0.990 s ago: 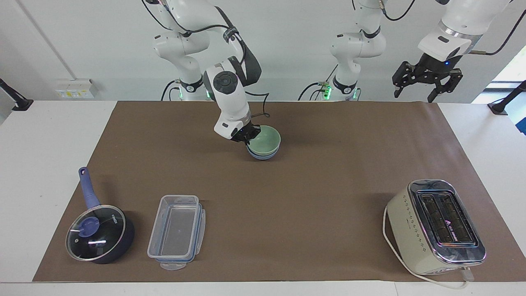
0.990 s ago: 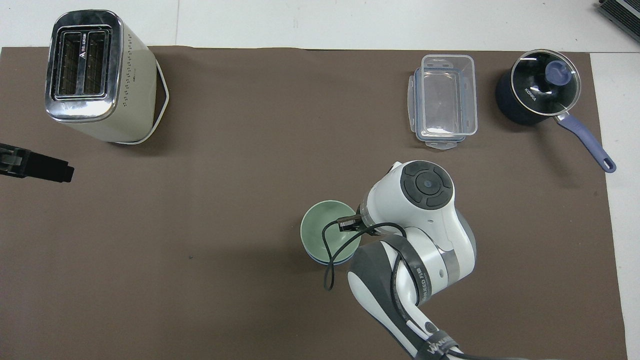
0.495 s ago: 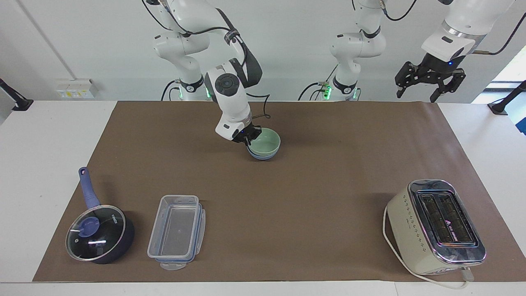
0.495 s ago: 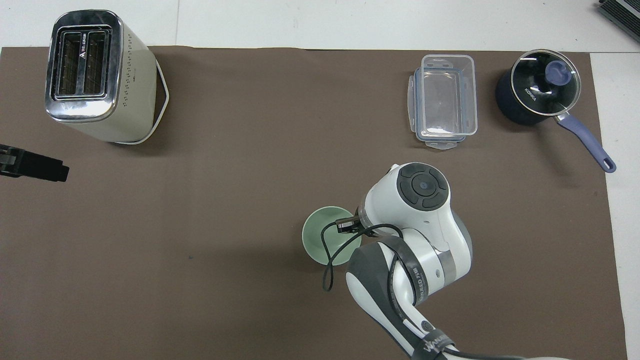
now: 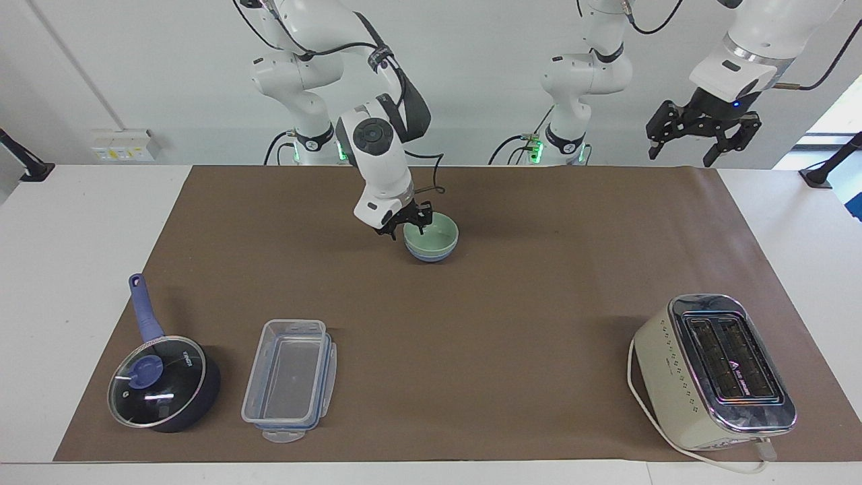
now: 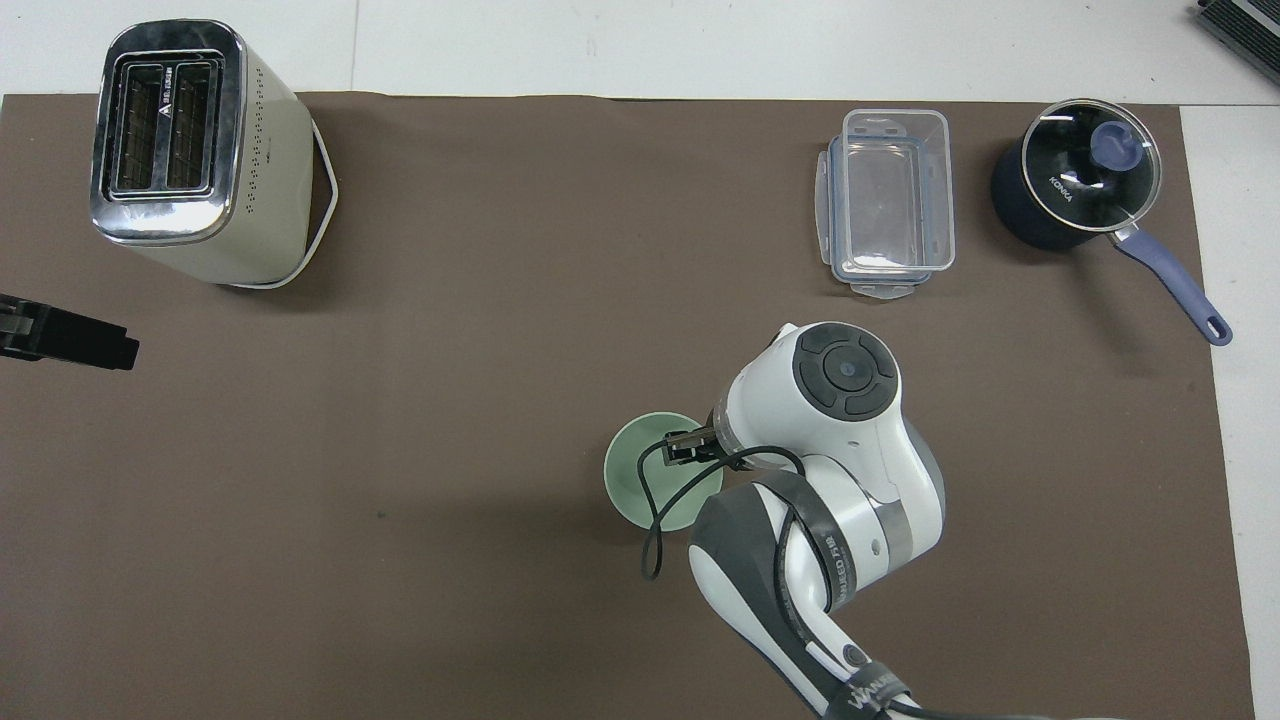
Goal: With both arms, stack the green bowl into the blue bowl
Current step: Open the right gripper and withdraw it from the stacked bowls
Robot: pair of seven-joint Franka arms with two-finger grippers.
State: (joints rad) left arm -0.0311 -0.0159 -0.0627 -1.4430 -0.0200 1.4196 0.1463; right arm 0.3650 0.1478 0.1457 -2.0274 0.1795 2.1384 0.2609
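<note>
High facing camera, steep overhead camera, both covering brown mat [image 5: 512, 323].

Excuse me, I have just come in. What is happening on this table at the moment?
The green bowl sits nested inside the blue bowl, in the middle part of the brown mat. The right gripper is at the green bowl's rim with its fingers spread, one on each side of the rim, so it appears to be letting go. The left gripper waits open, raised over the left arm's end of the table. The stacking looks done.
</note>
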